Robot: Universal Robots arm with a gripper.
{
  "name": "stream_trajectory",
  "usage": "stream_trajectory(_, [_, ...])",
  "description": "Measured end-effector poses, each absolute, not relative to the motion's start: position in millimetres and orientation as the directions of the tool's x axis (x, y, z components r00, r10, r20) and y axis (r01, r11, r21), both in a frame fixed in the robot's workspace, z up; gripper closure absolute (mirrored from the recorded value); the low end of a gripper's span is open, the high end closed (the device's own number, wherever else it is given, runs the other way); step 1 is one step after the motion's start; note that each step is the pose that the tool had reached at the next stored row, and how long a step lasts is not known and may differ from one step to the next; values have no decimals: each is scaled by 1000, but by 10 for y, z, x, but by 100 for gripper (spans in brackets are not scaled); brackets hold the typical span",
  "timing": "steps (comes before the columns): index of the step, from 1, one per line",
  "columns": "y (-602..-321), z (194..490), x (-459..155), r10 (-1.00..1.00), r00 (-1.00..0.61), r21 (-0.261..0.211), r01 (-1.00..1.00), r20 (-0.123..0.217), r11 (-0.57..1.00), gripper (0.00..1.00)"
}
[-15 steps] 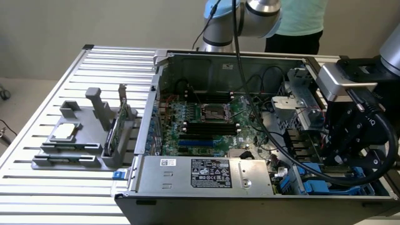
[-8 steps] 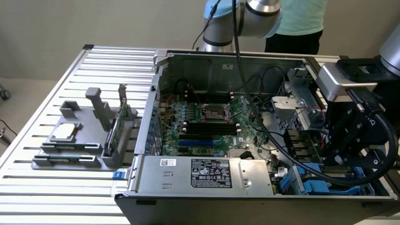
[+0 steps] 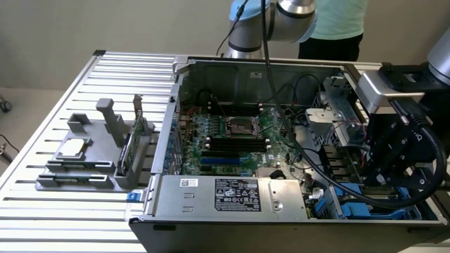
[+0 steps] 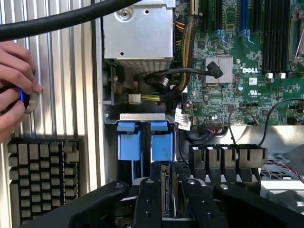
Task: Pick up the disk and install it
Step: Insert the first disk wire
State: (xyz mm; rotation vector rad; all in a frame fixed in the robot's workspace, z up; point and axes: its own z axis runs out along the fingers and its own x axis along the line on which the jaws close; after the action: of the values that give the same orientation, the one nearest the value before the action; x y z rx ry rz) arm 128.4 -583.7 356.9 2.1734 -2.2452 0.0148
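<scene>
My gripper (image 3: 385,179) hangs over the drive bay in the corner of the open computer case (image 3: 176,84), at the exterior view's right. In the wrist view its black fingers (image 4: 147,202) stand close together, shut on the disk (image 4: 165,187). The disk is seen edge-on as a narrow upright grey strip between them. Just past it, two blue plastic pieces (image 4: 129,142) sit side by side under the bay's silver cross bar (image 4: 137,116). In the exterior view the arm hides the disk.
A person's hand (image 4: 14,71) holds a round button on the slatted table (image 4: 57,57) beside the case. A black keyboard lies nearby. Cables (image 4: 166,80), a silver cage (image 4: 137,31), the motherboard (image 3: 232,132) and a silver power supply (image 3: 239,195) surround the bay. A grey fixture (image 3: 84,158) stands on the table.
</scene>
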Motion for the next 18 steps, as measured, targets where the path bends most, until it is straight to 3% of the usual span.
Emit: stream_trajectory(18, [-5837, 3580, 1284, -960, -281, 5, -960, 18, 281, 75])
